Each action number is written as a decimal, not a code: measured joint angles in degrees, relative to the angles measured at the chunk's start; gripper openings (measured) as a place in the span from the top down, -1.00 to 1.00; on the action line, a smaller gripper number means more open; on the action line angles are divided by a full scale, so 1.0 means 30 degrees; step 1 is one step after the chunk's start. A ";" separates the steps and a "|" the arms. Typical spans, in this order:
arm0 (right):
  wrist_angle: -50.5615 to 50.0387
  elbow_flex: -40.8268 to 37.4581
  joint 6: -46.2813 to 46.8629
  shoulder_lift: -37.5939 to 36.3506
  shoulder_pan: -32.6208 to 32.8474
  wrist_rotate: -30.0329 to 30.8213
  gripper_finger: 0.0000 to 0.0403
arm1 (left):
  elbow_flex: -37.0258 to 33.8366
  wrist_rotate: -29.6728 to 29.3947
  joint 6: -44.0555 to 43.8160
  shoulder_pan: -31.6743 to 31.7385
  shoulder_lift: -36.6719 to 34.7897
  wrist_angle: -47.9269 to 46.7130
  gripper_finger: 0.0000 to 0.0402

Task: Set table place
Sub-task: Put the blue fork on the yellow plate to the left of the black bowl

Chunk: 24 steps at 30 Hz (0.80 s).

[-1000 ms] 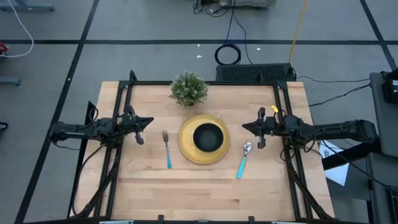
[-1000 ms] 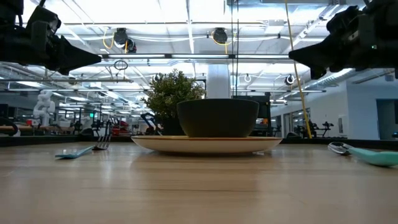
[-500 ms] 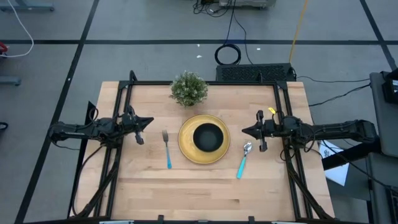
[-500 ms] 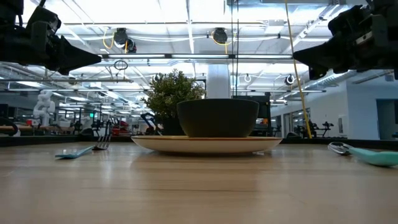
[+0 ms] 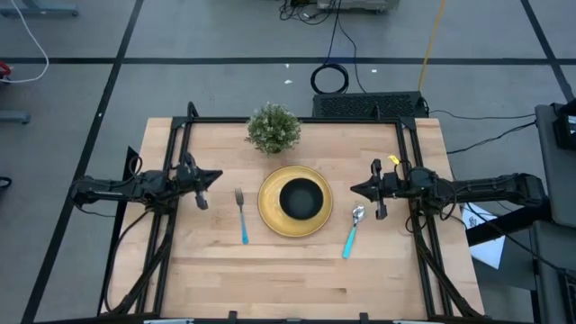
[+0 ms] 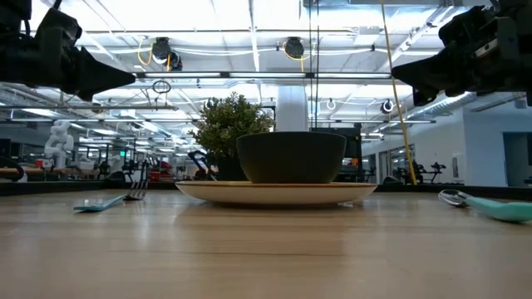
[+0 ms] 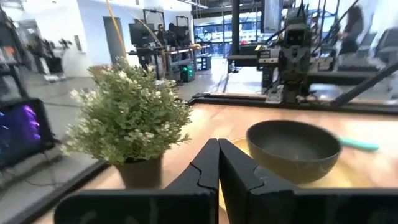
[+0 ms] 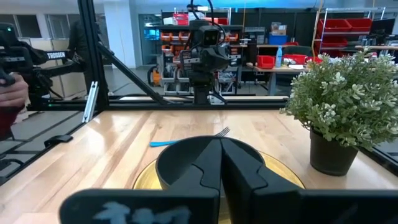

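The black bowl sits in the middle of the round yellow plate at the table's centre. The fork with its light-blue handle lies on the wood left of the plate, and the spoon lies to the plate's right. My left gripper hovers shut above the table's left side, pointing level toward the plate. My right gripper hovers shut above the right side, also pointing at the plate. In the wrist views the shut fingers show with the bowl beyond them.
A small bushy green potted plant stands on the table behind the plate, near the far edge. Black frame rails run along the table's left and right sides. Bare wood spreads in front of the plate.
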 joint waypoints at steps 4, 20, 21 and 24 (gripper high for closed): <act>-0.0026 0.0000 0.0000 0.0000 0.0000 0.0008 1.00 | 0.0281 0.1872 -0.0425 -0.0007 0.0000 0.1787 0.96; -0.0189 -0.0015 0.0000 0.0015 0.0000 0.0022 1.00 | 0.4846 0.5961 -0.1504 -0.0051 0.4313 0.1878 0.96; -0.0186 -0.0015 0.0000 0.0015 0.0000 0.0022 1.00 | 0.5371 0.5783 -0.1186 -0.0051 0.4673 0.1679 0.96; -0.0175 -0.0015 0.0022 0.0015 0.0000 0.0030 1.00 | 0.7154 0.4965 -0.0904 -0.0051 0.5639 0.0154 0.96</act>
